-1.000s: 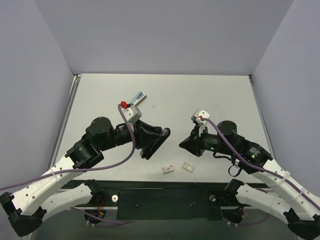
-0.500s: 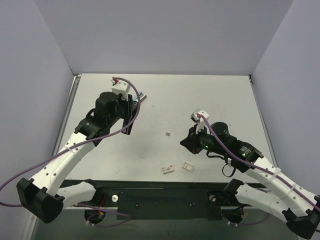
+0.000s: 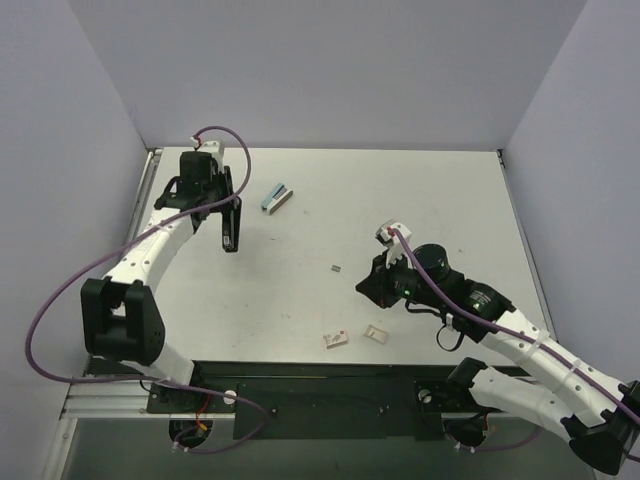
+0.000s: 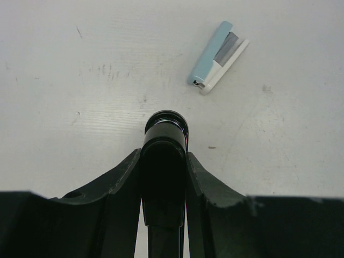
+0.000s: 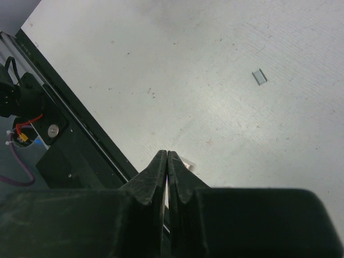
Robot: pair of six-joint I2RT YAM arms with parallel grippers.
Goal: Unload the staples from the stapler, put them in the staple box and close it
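Note:
My left gripper (image 3: pixel 229 232) is shut on a black stapler (image 3: pixel 230 222) at the far left of the table (image 3: pixel 430 190). In the left wrist view the stapler (image 4: pixel 165 129) stands between the jaws of the left gripper (image 4: pixel 165 166), its rounded end pointing away. A small strip of staples (image 3: pixel 336 268) lies on the table's middle and also shows in the right wrist view (image 5: pixel 259 77). My right gripper (image 3: pixel 366 287) is shut and empty, just right of the strip; in the right wrist view its tips (image 5: pixel 167 157) press together above the table's front edge.
A light-blue and white small stapler-like item (image 3: pixel 277 197) lies at the back, right of my left gripper; it also shows in the left wrist view (image 4: pixel 217 59). Two small white pieces (image 3: pixel 335 340) (image 3: pixel 376 333) lie near the front edge. The black front rail (image 5: pixel 59 145) runs below.
My left arm has swung from the table's middle to the far left back, carrying the black stapler. A staple strip now lies on the middle of the table. The right gripper has shifted slightly.

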